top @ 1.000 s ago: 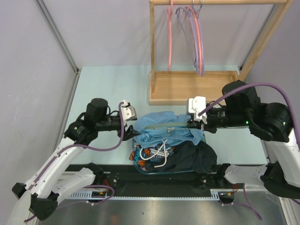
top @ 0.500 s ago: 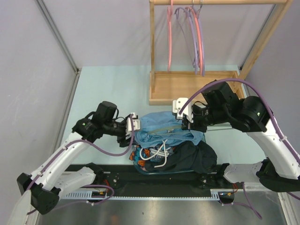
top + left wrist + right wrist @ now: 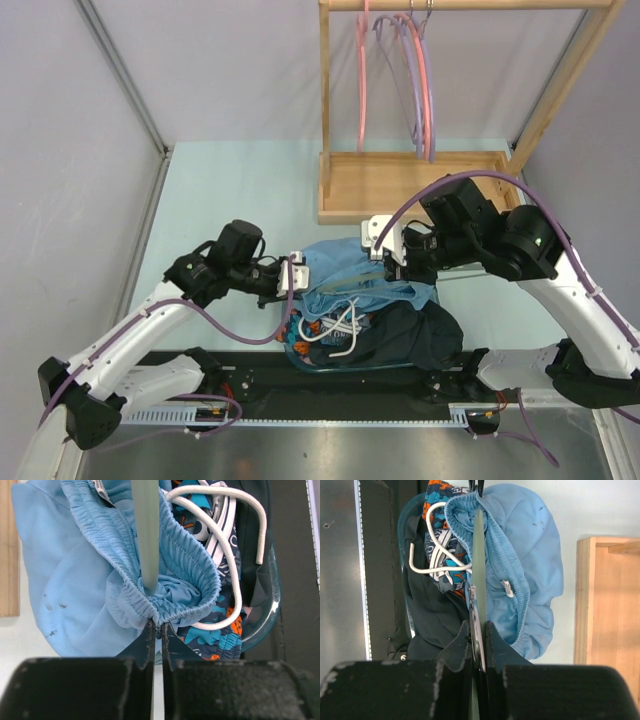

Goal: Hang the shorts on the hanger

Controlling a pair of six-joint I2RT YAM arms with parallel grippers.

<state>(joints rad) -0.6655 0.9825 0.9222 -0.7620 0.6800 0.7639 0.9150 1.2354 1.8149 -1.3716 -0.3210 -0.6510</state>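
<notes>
The light blue shorts [image 3: 345,262] are bunched over a clear tub, with the pale green hanger [image 3: 145,530] running through their gathered waistband. My left gripper [image 3: 298,275] is shut on the waistband's left end [image 3: 157,627], the elastic pinched between its tips. Opposite it, my right gripper [image 3: 388,265] is shut on the hanger [image 3: 479,540] by its metal neck [image 3: 479,627], at the right end of the shorts [image 3: 530,545]. Most of the hanger's bar is visible over the fabric.
The clear tub [image 3: 270,605] holds a blue-and-orange patterned garment [image 3: 320,325], a black garment [image 3: 420,335] and a looped white cord [image 3: 230,555]. Behind it stands a wooden rack [image 3: 420,185] with pink hangers [image 3: 362,80] and purple hangers [image 3: 415,90].
My left gripper has closed on the waistband's end. The right arm has shifted left, still holding the hanger.
</notes>
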